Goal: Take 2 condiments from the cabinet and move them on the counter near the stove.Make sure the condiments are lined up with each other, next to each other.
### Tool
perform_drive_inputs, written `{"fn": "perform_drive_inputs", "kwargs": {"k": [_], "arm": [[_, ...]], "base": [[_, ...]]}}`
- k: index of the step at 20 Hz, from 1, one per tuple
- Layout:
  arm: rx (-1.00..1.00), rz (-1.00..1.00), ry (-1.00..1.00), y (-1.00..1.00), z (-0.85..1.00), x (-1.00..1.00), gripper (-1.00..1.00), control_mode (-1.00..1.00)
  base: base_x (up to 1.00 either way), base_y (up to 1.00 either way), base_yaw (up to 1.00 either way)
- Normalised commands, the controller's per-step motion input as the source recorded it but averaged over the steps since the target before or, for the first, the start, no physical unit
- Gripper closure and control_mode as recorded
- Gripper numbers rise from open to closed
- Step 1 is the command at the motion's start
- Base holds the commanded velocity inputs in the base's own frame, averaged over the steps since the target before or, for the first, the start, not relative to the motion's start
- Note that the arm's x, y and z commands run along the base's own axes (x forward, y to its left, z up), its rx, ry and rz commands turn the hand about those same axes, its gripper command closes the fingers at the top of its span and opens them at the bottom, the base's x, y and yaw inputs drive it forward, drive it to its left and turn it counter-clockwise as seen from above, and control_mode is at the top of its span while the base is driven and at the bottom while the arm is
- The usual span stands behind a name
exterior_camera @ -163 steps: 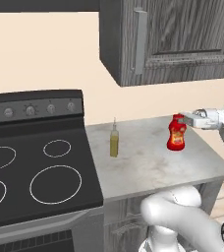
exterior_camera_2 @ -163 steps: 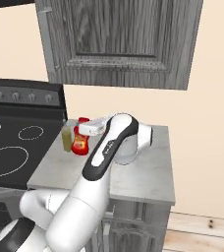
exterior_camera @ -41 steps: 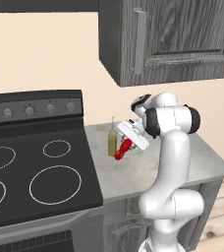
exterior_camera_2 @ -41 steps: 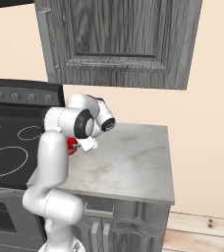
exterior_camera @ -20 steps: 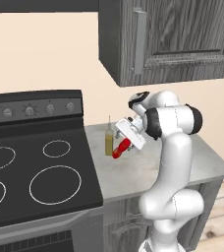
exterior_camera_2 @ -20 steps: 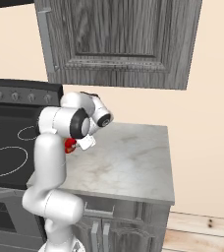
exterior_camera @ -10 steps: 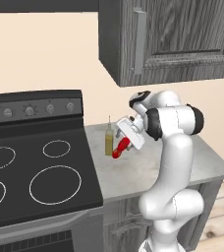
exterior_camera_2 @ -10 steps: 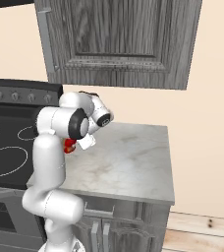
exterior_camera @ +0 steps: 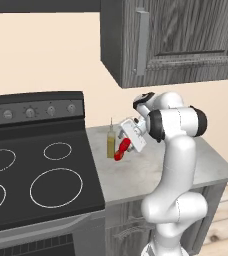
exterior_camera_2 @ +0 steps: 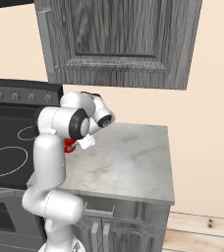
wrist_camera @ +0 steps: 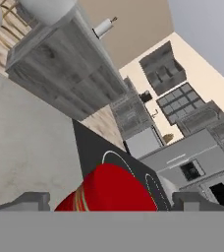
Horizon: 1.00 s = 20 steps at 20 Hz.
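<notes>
- The cabinet [exterior_camera: 181, 40] is seen closed above the counter [exterior_camera: 151, 172], with its bar handle [exterior_camera: 142, 42] at the door's left edge; nothing from the task is shown inside it.
- The stove [exterior_camera: 36, 170] takes up the left of the left base view, and the counter's grey marbled top lies directly beside its right edge.
- Both condiments are found on the counter near the stove, so the fetching part of the task is judged done.
- The olive-yellow bottle [exterior_camera: 110, 145] stands upright close to the stove's edge, its thin nozzle pointing up.
- The red squeeze bottle [exterior_camera: 121, 148] lies just beside it on the side away from the stove, tilted rather than upright, and partly hidden by the hand; in the right base view a red patch [exterior_camera_2: 69, 144] is seen behind the arm.
- The lining-up is judged nearly finished; whether the red bottle will stand straight once released cannot be told.
- The gripper [exterior_camera: 125, 141] is closed around the red bottle, holding it; in the hand view the bottle's red body [wrist_camera: 111, 189] sits between the two fingertips [wrist_camera: 33, 201].
</notes>
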Motion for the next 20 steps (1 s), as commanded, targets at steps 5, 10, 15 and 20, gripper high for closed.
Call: {"fn": "perform_drive_inputs", "kwargs": {"k": [5, 10, 15, 20], "arm": [[0.10, 0.00, -0.08, 0.00, 0.06, 0.07, -1.00, -1.00], [0.10, 0.00, -0.09, 0.00, 0.09, 0.08, -1.00, -1.00], [0.10, 0.00, -0.10, 0.00, 0.11, 0.01, -1.00, -1.00], [0.09, 0.00, -0.12, 0.00, 0.07, 0.00, -1.00, -1.00]], "base": [[0.00, 0.00, 0.00], [0.00, 0.00, 0.00], [0.00, 0.00, 0.00], [0.00, 0.00, 0.00]]}}
